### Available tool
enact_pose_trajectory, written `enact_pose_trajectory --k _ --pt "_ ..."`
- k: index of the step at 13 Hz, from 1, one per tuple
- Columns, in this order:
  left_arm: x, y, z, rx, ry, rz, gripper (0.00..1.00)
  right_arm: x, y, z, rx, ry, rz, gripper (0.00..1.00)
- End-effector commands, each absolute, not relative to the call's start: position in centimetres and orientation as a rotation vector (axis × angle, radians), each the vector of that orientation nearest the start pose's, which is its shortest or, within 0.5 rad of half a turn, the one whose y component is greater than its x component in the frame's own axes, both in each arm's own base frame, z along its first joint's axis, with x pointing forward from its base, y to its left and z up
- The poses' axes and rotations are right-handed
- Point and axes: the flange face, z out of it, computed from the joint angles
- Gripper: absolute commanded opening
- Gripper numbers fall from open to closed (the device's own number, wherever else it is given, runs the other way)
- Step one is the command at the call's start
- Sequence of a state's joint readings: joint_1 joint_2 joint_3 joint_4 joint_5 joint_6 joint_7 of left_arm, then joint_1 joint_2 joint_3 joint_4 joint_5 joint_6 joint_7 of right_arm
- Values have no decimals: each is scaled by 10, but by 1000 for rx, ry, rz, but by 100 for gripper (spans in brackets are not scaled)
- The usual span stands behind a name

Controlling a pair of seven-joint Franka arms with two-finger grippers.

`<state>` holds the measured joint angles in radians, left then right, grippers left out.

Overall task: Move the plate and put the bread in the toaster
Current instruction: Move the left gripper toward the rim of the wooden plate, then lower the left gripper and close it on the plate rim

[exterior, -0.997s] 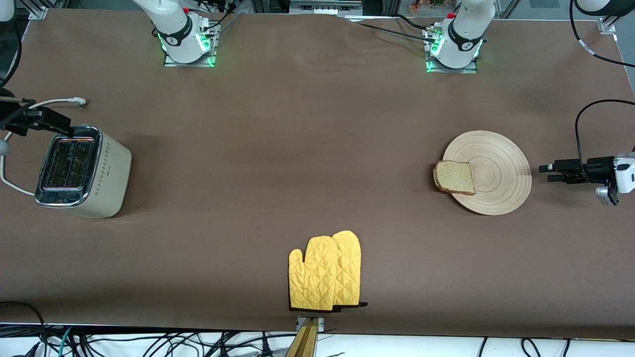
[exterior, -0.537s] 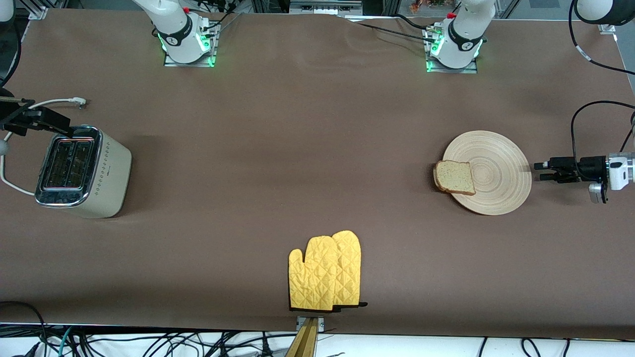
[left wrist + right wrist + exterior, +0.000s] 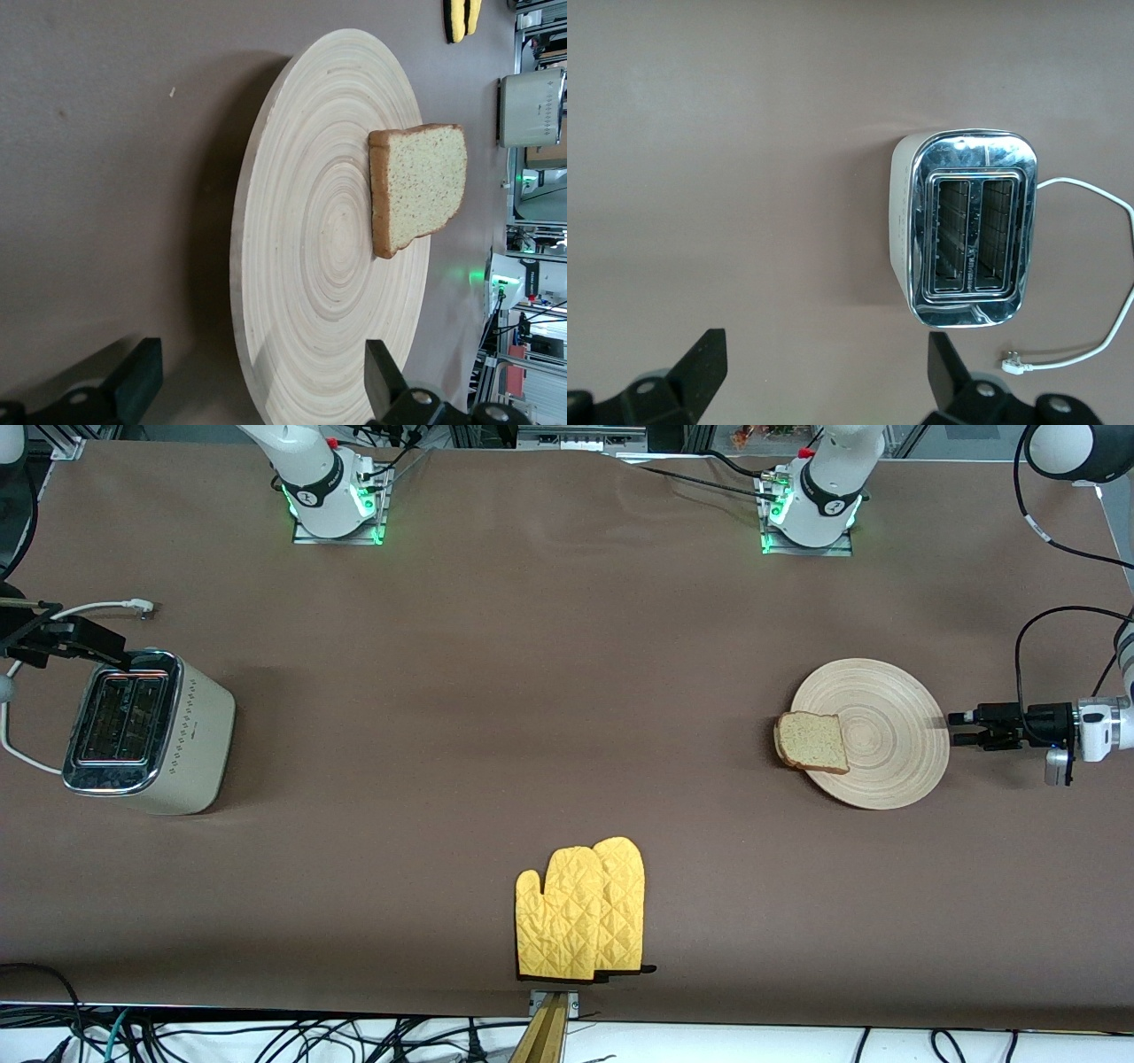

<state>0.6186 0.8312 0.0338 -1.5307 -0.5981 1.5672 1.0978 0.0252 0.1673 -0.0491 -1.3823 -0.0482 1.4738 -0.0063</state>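
The pale wooden plate [image 3: 886,735] lies toward the left arm's end of the table. The bread [image 3: 811,742] lies on it and overhangs the rim on the side toward the right arm's end. My left gripper [image 3: 955,727] is open and low, with its fingertips right at the plate's rim. In the left wrist view the plate [image 3: 310,257] and bread [image 3: 421,186] fill the space ahead of the left gripper [image 3: 261,381]. The cream toaster [image 3: 146,731] stands at the right arm's end. My right gripper [image 3: 120,657] waits open over the toaster [image 3: 970,230]; it holds nothing [image 3: 824,367].
Two yellow quilted oven mitts [image 3: 582,911] lie at the table's edge nearest the front camera, midway along. The toaster's white cord [image 3: 97,607] trails on the table beside it. A brown cloth [image 3: 532,691] covers the table.
My left gripper has moved toward the plate and now reaches its rim. The right arm, plate, bread and toaster have not moved.
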Motion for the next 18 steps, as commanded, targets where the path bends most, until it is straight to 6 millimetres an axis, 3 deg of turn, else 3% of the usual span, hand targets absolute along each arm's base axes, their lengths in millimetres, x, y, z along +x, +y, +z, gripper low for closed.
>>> enact_pose_trajectory --k 1,18 --pt "532 326 144 2146 -225 -52 100 594 -20 610 -3185 35 114 100" --pt "527 304 119 2048 -180 -42 100 594 -20 610 -3185 37 111 100"
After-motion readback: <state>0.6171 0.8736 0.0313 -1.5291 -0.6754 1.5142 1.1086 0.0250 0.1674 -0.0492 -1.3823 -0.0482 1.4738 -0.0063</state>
